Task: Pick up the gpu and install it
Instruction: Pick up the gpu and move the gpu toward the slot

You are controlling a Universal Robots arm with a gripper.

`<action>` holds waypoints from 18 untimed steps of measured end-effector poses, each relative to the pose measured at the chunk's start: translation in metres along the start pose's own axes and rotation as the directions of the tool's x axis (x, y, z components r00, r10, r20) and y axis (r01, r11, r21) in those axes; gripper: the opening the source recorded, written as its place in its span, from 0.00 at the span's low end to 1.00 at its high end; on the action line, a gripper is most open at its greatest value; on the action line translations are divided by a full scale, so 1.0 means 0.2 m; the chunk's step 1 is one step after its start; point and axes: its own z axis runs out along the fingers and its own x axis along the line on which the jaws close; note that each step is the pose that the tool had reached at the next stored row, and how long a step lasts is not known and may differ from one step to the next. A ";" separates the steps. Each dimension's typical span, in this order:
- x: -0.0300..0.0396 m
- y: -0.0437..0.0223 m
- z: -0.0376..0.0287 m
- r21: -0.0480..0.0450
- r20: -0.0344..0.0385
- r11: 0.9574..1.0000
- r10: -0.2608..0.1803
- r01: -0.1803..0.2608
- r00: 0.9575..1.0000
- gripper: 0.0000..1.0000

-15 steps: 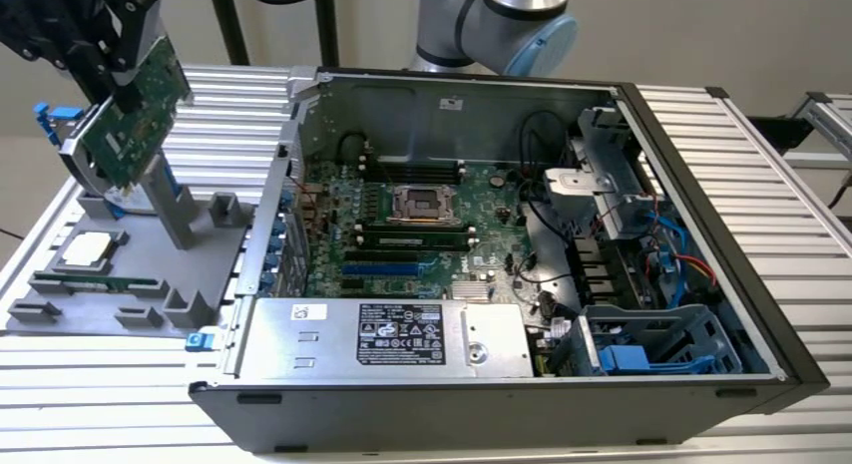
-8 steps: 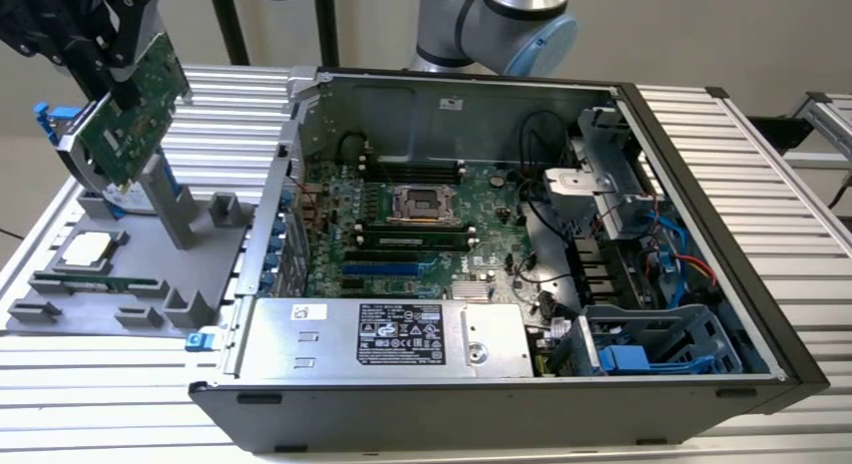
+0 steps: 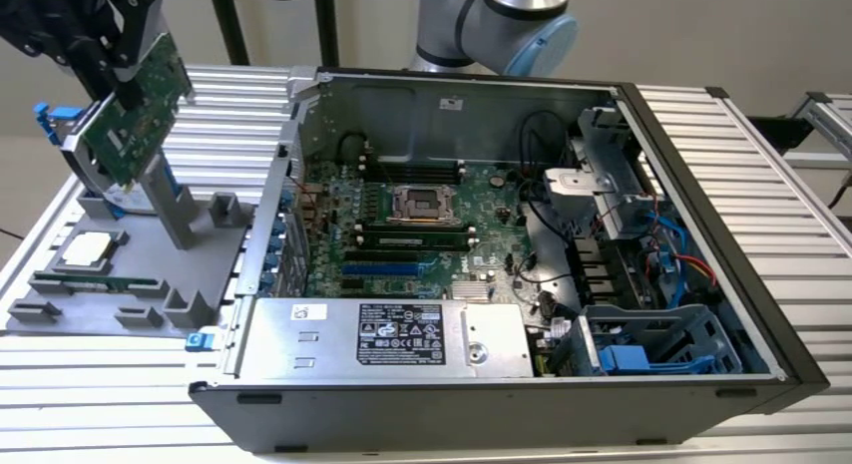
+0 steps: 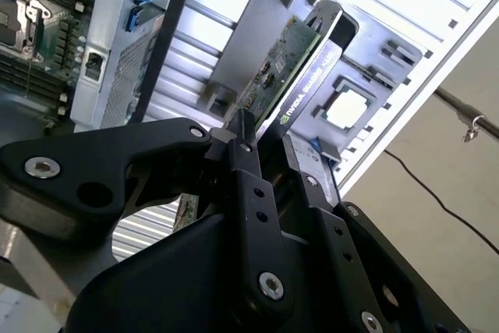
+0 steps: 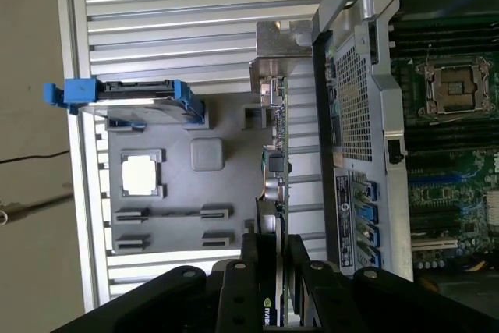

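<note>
Grey tray (image 3: 80,304) lies below the fingers (image 4: 248,185); gripper (image 3: 128,80) is clamped on the gpu (image 3: 134,120), which sits tilted between them above the tray; the open computer case (image 3: 745,215) stands to their exterior view's right.

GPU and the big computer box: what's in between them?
Just bare table slats lie between the gpu and the case, seen in the first wrist view.
</note>
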 end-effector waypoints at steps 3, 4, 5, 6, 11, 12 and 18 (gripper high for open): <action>-0.013 0.001 0.000 0.000 0.000 1.000 0.000 0.000 1.000 0.00; -0.018 0.002 0.001 0.000 0.000 1.000 0.000 0.000 1.000 0.00; -0.025 0.002 0.001 0.000 0.000 1.000 0.000 0.000 1.000 0.00; -0.034 0.003 0.001 0.000 0.000 1.000 0.000 0.000 1.000 0.00; -0.088 0.008 0.003 0.000 0.000 1.000 0.000 0.000 1.000 0.00; -0.099 0.009 0.002 0.000 0.000 1.000 0.000 0.000 1.000 0.00; -0.154 0.014 0.004 0.000 0.000 1.000 0.000 0.000 1.000 0.00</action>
